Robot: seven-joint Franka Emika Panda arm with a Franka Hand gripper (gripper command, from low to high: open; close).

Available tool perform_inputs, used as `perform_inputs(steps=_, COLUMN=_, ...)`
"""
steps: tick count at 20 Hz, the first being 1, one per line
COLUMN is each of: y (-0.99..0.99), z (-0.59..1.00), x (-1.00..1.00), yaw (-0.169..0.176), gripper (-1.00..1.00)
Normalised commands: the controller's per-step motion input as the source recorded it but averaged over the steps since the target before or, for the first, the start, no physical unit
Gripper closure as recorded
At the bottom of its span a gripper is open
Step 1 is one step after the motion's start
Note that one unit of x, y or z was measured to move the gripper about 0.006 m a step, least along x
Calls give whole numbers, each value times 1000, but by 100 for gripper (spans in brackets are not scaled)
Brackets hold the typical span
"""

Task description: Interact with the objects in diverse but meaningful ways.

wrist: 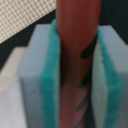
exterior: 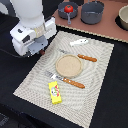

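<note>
Woven placemat (exterior: 95,60) over the dark table sets the scene — the gripper (wrist: 77,75) is clamped on a brown stick (wrist: 75,55) running lengthwise between its pads. Yellow packet (exterior: 55,93) lies well off toward the mat's near edge.

Dark brown-red stick (wrist: 76,55) sits clamped between the teal-padded jaws, running lengthwise; yellow packet (exterior: 55,93), white piece (exterior: 78,42), tomato ball (exterior: 68,8) well apart.
</note>
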Motion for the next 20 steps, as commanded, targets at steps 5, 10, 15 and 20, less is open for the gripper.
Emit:
perform_inputs(steps=5, y=173, z=490, x=187, yaw=25, gripper=-100)
perform_inputs(steps=10, y=341, z=865, x=877, yaw=7, gripper=-100)
perform_inputs(steps=15, y=401, z=777, x=1000, yaw=0, gripper=-100)
perform_inputs(steps=20, y=461, z=539, x=1000, yaw=0, gripper=-100)
